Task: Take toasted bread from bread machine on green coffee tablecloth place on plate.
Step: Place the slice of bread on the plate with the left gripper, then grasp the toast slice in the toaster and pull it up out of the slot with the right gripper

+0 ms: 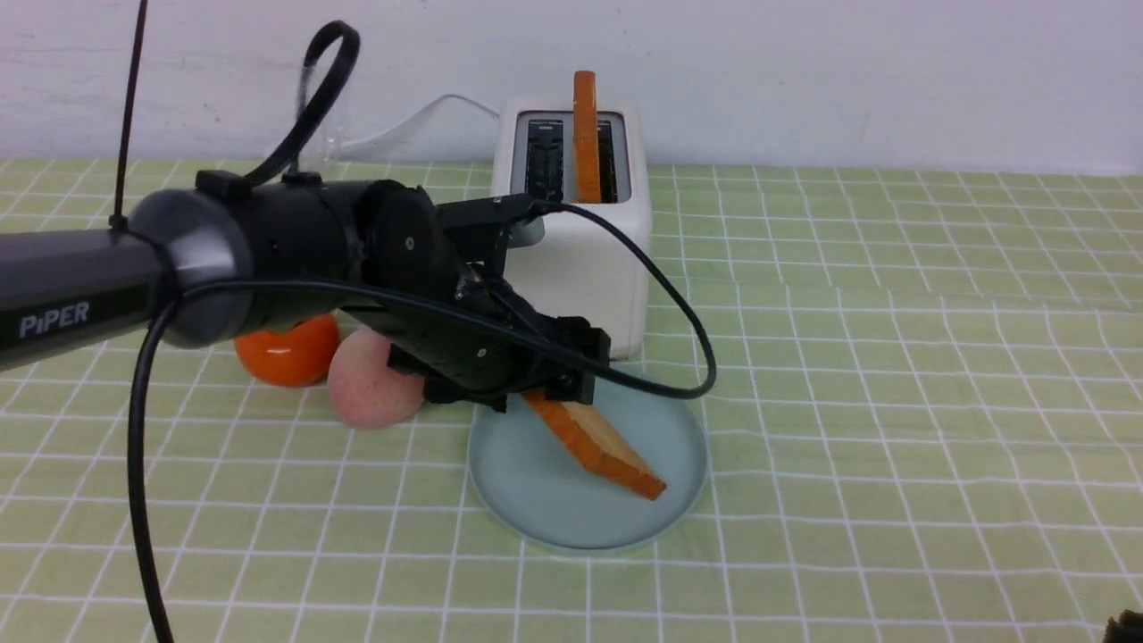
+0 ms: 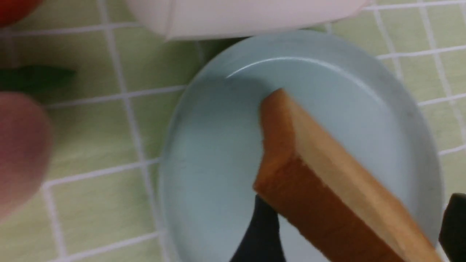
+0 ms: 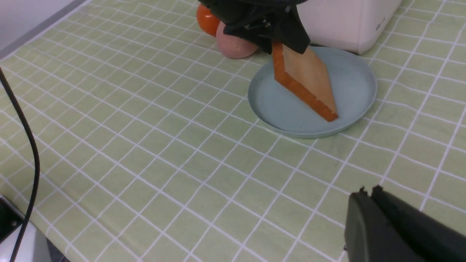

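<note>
One toasted bread slice point(image 1: 596, 439) slants over the pale blue-green plate point(image 1: 536, 505), its lower corner on the plate and its upper end between the fingers of my left gripper point(image 1: 571, 386). In the left wrist view the slice point(image 2: 327, 189) crosses diagonally between the two fingers, which stand wide apart, so the left gripper point(image 2: 358, 207) is open. The second slice point(image 1: 585, 134) stands upright in the right slot of the white bread machine point(image 1: 580, 259), just behind the plate on the green coffee tablecloth point(image 1: 893, 402). My right gripper point(image 3: 368, 190) is shut and empty, high over the cloth at the near right.
An orange-red fruit point(image 1: 286, 353) and a pink peach point(image 1: 371, 386) lie left of the plate, under my left arm. The toaster's white cord point(image 1: 420, 121) runs back left to the wall. A black cable point(image 1: 679, 313) loops off the left wrist beside the toaster.
</note>
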Motion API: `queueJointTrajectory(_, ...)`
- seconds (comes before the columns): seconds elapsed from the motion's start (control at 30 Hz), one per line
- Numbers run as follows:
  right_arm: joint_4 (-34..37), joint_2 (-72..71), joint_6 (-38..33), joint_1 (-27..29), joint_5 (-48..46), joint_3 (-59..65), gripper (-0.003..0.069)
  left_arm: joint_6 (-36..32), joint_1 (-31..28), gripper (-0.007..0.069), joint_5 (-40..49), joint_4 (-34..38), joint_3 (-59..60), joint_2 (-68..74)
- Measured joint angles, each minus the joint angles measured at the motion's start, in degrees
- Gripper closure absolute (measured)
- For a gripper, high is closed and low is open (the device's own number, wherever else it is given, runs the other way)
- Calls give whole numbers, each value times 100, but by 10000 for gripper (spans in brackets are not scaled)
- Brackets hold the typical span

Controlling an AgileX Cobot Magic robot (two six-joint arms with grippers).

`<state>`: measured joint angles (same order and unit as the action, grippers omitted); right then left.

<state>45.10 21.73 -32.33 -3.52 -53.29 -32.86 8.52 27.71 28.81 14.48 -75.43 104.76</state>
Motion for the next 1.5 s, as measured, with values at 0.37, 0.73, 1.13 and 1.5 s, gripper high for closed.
queueJointTrajectory(0.37,79,0,-168,0,30,0,645,1033,-4,385,871,-1181,0,-389)
queueJointTrajectory(0.73,86,691,-162,0,234,-114,645,417,-4,638,1087,-1116,794,-2877)
queueJointTrajectory(1.13,697,3773,-530,-44,571,-1535,645,319,-4,638,-709,-1168,4605,-8279)
queueJointTrajectory(1.5,-452,6316,35,-1787,1687,-4531,636,337,-4,638,-1068,-1321,6083,-10533)
